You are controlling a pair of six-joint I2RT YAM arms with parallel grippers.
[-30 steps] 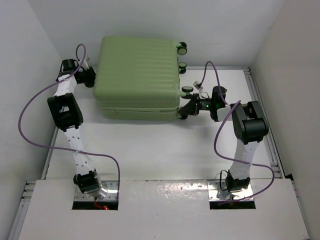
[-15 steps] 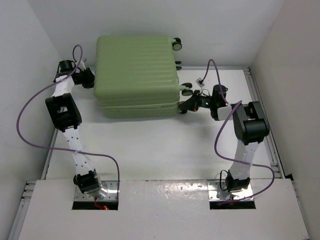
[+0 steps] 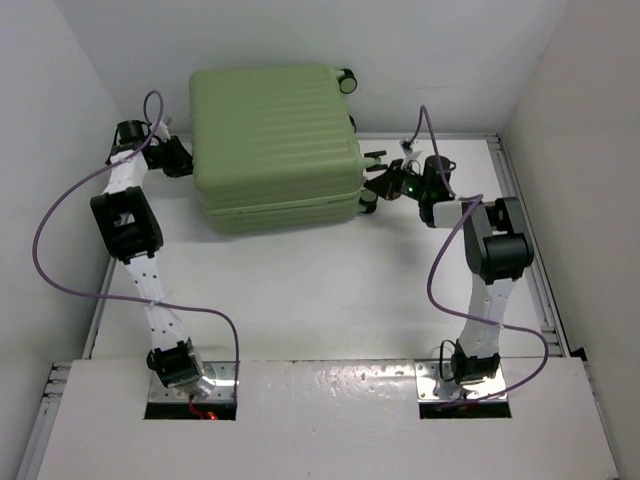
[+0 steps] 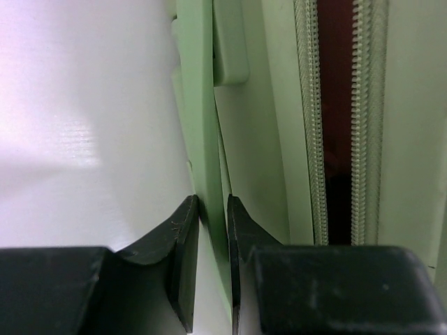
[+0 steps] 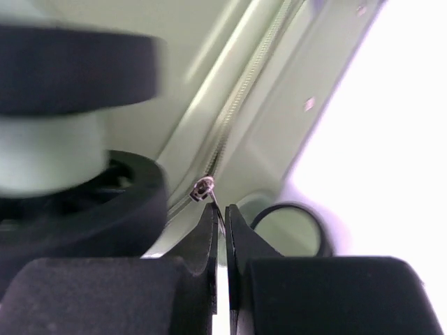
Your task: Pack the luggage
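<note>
The luggage, a large light-green ribbed suitcase, lies flat at the back of the table with its lid down. My left gripper is at its left side, shut on a thin green handle edge; the zipper teeth still gape over a dark gap. My right gripper is at the right side among the black-and-green wheels, shut on the metal zipper pull on the zipper track.
White walls close in the table on the left, back and right. A wheel looms close on the left of the right wrist view. The white table stretches in front of the suitcase.
The suitcase has shifted back and turned slightly. My right gripper has moved up along its right side with the zipper pull. My left gripper stays at the left side.
</note>
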